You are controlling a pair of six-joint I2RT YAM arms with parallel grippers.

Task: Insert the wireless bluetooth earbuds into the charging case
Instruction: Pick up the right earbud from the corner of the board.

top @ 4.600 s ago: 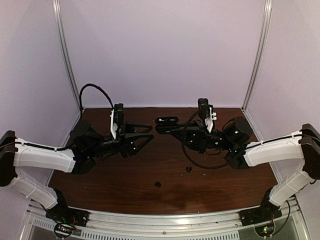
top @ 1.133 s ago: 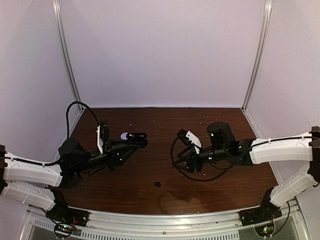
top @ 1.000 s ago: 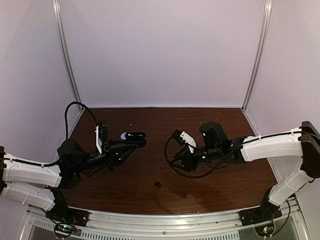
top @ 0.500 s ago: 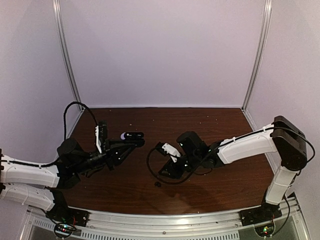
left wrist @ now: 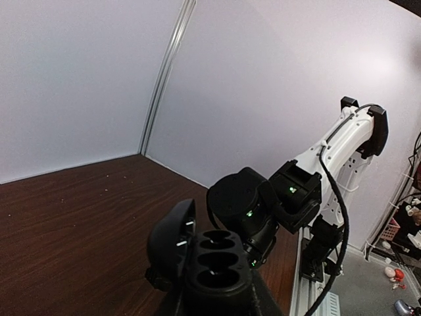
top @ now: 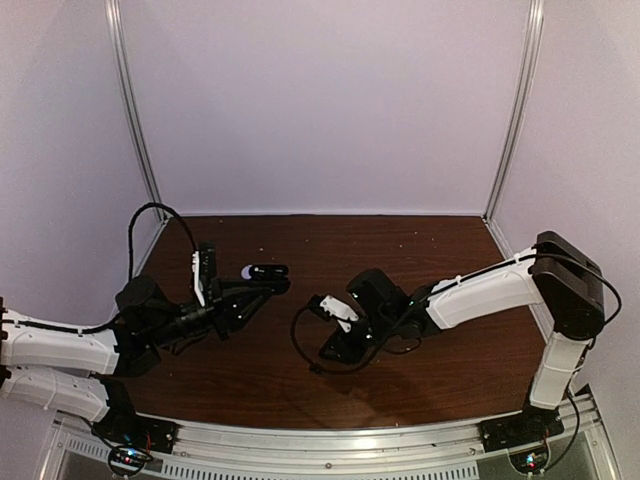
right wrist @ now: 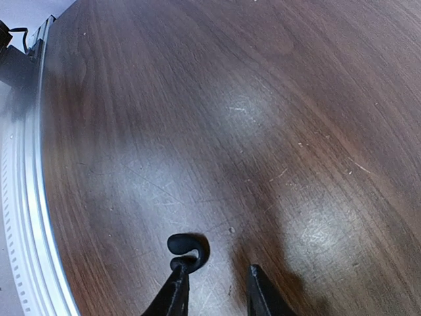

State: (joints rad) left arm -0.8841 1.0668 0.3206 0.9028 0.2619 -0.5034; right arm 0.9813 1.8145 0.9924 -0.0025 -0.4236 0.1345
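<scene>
One black earbud (right wrist: 185,247) lies on the dark wood desk (right wrist: 276,92), not far from the metal rail (right wrist: 20,197) at the desk's edge. Only the right wrist camera shows it plainly. It lines up with the tip of the finger (right wrist: 173,293) on the left of that picture and sits just beyond it, not in the gap. The right claw (right wrist: 217,293) is partly open, its two fingers a narrow way apart with bare desk between them. Only their tips show, the rest being cut off at the bottom edge.

From above, the bud is all but lost. It is a dark speck at the foot of a black cable (top: 296,332) looping off the right wrist, and the claw's fingers cannot be told from the black housing over them.

Well to the left, the left claw (top: 258,284) is clamped on a black charging case (left wrist: 217,263), held off the desk. The left wrist camera looks along the case, its lid (left wrist: 170,238) swung open to the left and round wells in a row on top. The wells are dark, and whether any holds a bud cannot be made out. The gripping fingers are hidden under the case at the picture's lower edge. Beyond the case, the right arm (left wrist: 296,191) bends low over the desk. Overhead, the case is only a small dark bar with a pale spot at its left end.
</scene>
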